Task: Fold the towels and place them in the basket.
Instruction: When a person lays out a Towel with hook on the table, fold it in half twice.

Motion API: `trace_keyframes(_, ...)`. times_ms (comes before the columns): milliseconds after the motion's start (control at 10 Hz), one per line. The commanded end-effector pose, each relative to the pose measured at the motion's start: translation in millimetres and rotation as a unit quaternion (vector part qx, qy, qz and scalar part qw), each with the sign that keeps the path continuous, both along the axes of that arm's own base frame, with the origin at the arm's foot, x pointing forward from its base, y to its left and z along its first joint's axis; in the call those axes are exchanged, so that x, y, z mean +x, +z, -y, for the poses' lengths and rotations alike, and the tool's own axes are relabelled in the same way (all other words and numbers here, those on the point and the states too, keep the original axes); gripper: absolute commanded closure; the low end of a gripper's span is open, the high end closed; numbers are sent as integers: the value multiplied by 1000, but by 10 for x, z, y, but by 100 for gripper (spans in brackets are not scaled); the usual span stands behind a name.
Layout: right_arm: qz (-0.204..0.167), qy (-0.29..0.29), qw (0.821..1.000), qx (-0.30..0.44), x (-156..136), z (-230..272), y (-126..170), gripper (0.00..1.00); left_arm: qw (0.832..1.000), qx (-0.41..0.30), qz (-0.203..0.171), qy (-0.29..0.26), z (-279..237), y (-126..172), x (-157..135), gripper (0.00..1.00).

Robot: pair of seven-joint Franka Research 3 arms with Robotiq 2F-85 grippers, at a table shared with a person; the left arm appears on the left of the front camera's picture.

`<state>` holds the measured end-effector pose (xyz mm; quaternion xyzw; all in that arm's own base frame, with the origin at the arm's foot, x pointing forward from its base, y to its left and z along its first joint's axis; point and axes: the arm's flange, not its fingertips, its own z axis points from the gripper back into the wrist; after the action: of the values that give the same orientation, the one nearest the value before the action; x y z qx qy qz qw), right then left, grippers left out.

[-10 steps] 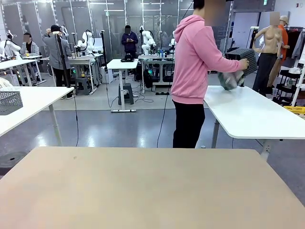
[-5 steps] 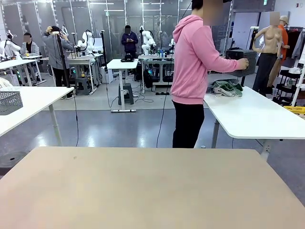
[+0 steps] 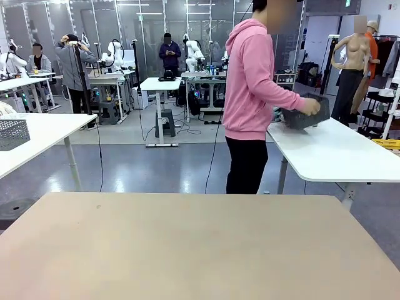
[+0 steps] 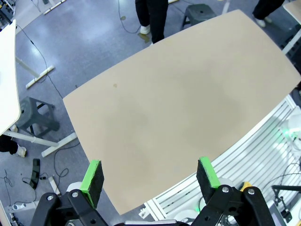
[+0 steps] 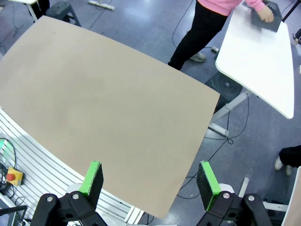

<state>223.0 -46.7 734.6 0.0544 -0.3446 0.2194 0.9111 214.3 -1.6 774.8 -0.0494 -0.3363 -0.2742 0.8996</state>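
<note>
1. Your left gripper (image 4: 149, 165) hung with its green pads (image 4: 92, 179) spread wide and nothing between them.
2. Your right gripper (image 5: 149, 165) stood just as wide, and it too had hold of nothing.
3. Under both grippers lay the bare tan table (image 4: 178, 94), well below the fingers and touched by neither.
4. Beyond that table's far edge a person in a pink hoodie (image 3: 253, 81) stood side-on, turned toward a white table (image 3: 337, 156) on the picture's right.
5. The basket (image 3: 305, 117) was at that white table, well away from your arms. The person's hand (image 3: 309, 107) gripped its upper rim, and it sat tilted.
6. You could not tell from the front view whether the basket rested on the white top or hung just above it.
7. In your right wrist view the basket (image 5: 259, 20) showed as a dark shape at the white table's far end.
</note>
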Motion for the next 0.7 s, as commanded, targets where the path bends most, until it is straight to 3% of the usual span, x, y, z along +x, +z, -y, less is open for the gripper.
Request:
trace_keyframes(0, 1, -3, 1000, 3, -5, 8, 5, 0, 1000, 5, 1, 0, 6, 26, -19, 0)
trace_keyframes(600, 1, -3, 1000, 3, -5, 8, 5, 0, 1000, 5, 1, 0, 6, 26, -19, 0)
